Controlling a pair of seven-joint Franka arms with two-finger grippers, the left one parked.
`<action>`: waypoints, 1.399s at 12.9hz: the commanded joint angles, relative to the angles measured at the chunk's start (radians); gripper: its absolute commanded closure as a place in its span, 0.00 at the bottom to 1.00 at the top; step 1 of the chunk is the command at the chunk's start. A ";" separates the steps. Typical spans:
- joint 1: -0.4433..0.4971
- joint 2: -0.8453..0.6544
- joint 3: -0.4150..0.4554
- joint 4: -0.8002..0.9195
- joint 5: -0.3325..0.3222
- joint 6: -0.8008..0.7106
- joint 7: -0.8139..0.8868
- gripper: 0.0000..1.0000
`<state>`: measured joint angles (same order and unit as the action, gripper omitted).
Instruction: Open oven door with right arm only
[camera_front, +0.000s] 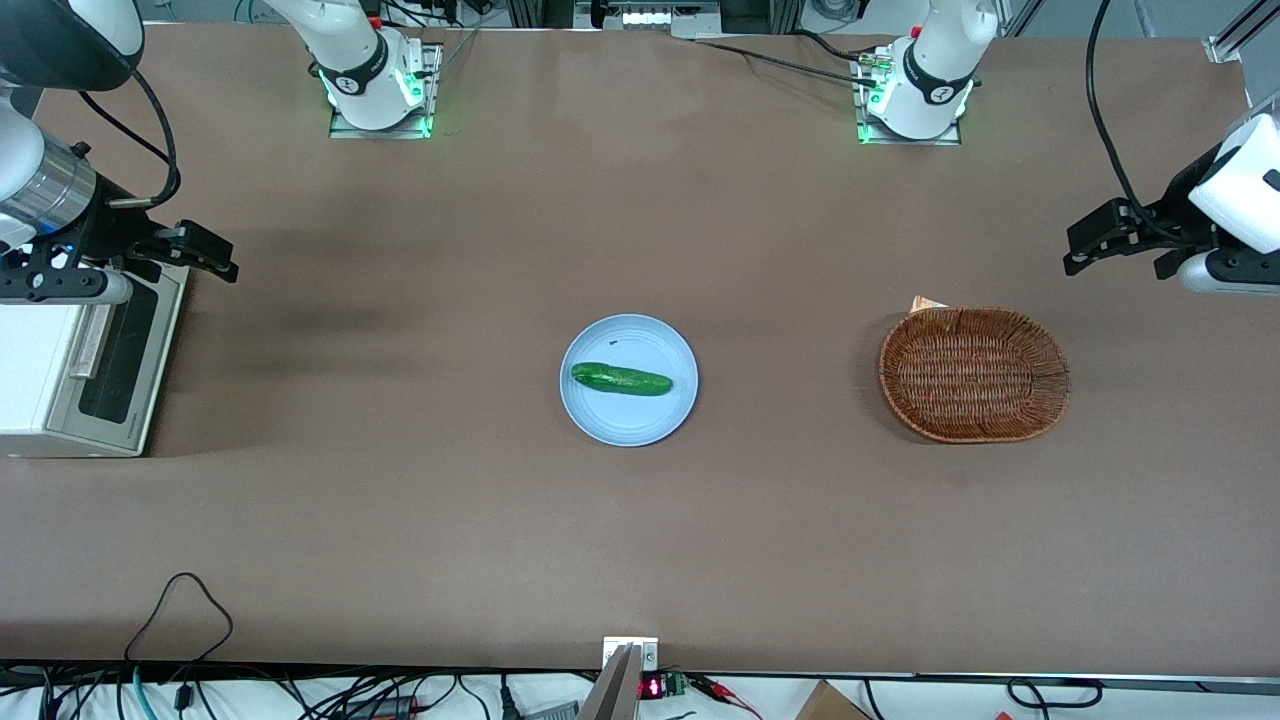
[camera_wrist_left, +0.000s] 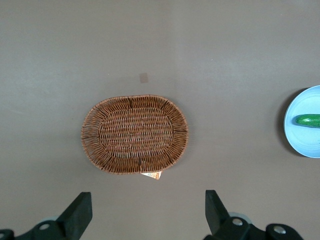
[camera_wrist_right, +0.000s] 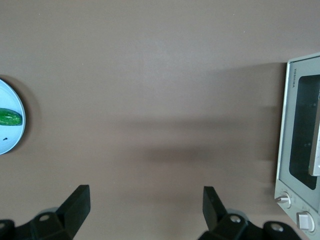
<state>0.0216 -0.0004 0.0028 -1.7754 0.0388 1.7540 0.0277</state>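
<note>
The white oven (camera_front: 35, 370) stands at the working arm's end of the table. Its oven door (camera_front: 120, 360) is shut: a silver-grey frame with a dark window and a bar handle (camera_front: 90, 340), facing the middle of the table. The right arm's gripper (camera_front: 205, 255) hangs above the table beside the door's corner farthest from the front camera, touching nothing. In the right wrist view the gripper (camera_wrist_right: 145, 195) is open and empty over bare table. That view also shows the door (camera_wrist_right: 298, 125), its handle (camera_wrist_right: 315, 145) and two knobs (camera_wrist_right: 283, 199).
A light blue plate (camera_front: 630, 420) with a cucumber (camera_front: 620, 379) sits mid-table, in front of the oven door at some distance. A brown wicker basket (camera_front: 974, 374) lies toward the parked arm's end, with a small card (camera_front: 925, 303) under its rim.
</note>
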 joint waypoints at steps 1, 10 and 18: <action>0.003 -0.027 -0.009 -0.018 0.004 -0.010 -0.019 0.00; 0.003 -0.027 -0.009 -0.012 0.007 -0.047 -0.017 0.00; 0.004 -0.024 -0.009 -0.007 0.007 -0.050 -0.003 0.29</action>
<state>0.0216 -0.0092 -0.0009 -1.7753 0.0388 1.7133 0.0262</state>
